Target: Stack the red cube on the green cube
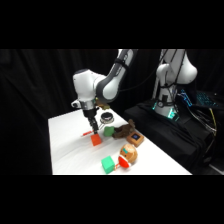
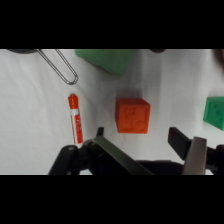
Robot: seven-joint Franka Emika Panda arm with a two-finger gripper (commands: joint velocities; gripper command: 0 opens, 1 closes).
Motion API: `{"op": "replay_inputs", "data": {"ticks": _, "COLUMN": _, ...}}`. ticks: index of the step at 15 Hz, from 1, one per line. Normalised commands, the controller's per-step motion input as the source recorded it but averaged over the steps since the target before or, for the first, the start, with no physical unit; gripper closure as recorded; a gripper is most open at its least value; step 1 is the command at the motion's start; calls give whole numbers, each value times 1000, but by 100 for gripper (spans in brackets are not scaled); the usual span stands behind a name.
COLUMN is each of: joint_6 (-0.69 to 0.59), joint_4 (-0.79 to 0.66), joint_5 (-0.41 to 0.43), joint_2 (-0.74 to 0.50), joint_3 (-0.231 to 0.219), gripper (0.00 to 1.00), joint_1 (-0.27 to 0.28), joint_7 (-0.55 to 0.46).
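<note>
Pincer above the red cube, jaws spread wide and holding nothing. In your wrist view the cube sits on the white table just ahead of the gap between the two fingers, nearer the left one, so the cube is not yet framed between them. Its faces look roughly square to the finger line, which suggests little wrist turn is needed; you would judge a short advance forward and a descent as the coming move.

In the side view the pincer hangs just over the red cube, close but apart from it. The green cube lies well apart from the pincer, towards the table's near edge; in the wrist view it shows only at the right margin, beyond the right finger.

Beside the left finger lies a thin red stick, close to the cube; watch it as the jaws come down. A duller green block lies further ahead.
</note>
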Motion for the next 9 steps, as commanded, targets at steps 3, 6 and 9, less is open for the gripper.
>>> {"op": "replay_inputs", "data": {"ticks": 3, "joint_6": 148, "joint_4": 212, "joint_5": -86, "joint_2": 210, "joint_3": 12, "gripper": 0, "joint_1": 4, "joint_7": 165}}
{"op": "replay_inputs", "data": {"ticks": 6, "joint_6": 114, "joint_4": 167, "joint_5": -78, "joint_2": 187, "joint_3": 19, "gripper": 0, "joint_1": 5, "joint_7": 136}}
{"op": "replay_inputs", "data": {"ticks": 9, "joint_6": 116, "joint_4": 130, "joint_5": -75, "joint_2": 165, "joint_3": 25, "gripper": 0, "joint_1": 11, "joint_7": 118}}
